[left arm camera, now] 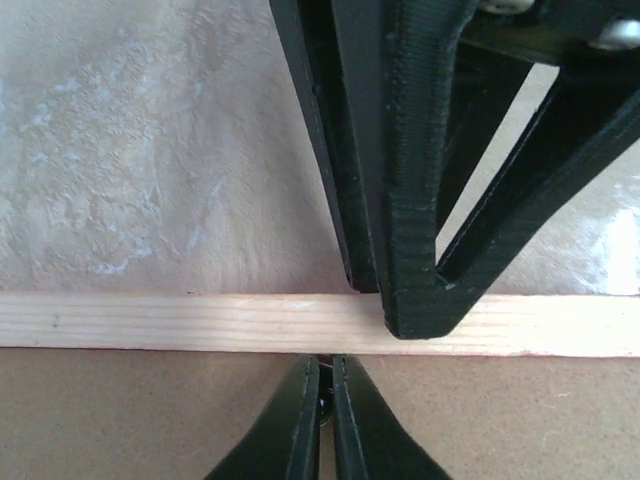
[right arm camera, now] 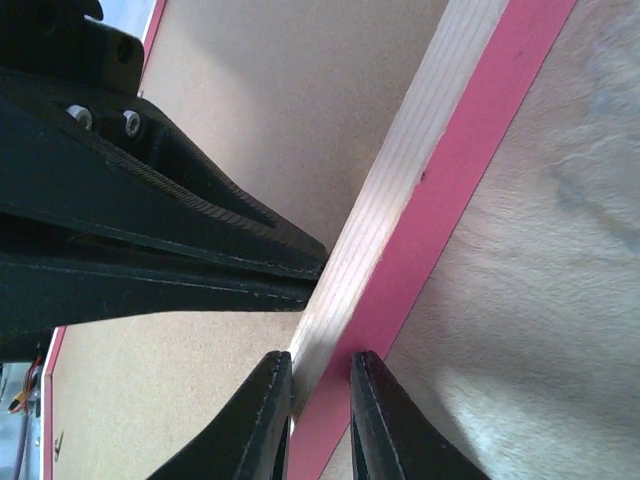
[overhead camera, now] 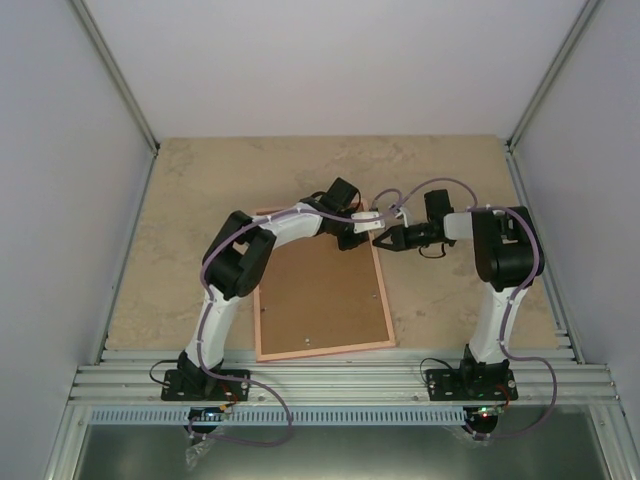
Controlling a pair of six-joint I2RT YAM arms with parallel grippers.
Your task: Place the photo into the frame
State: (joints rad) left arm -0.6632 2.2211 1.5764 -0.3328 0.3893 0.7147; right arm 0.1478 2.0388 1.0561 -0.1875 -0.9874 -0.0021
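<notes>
The pink frame (overhead camera: 330, 350) lies face down on the table with the brown backing board (overhead camera: 320, 295) set in it. The photo is hidden. My right gripper (overhead camera: 380, 240) is at the frame's far right corner. In the right wrist view its jaws (right arm camera: 320, 375) are part open astride the rail (right arm camera: 420, 160), one finger on the wood side and one on the pink side. My left gripper (overhead camera: 352, 238) is over the board just inside that corner. Its jaws (left arm camera: 327, 365) are shut by the rail (left arm camera: 150, 322), and a small dark glint sits in the slit. I cannot tell what that glint is.
The tan stone-patterned tabletop (overhead camera: 200, 190) runs to grey walls on three sides. A ribbed metal rail (overhead camera: 330, 385) at the near edge carries both arm bases. The right gripper's black fingers (left arm camera: 410, 200) crowd the left wrist view. Small fixings dot the board (overhead camera: 380, 293).
</notes>
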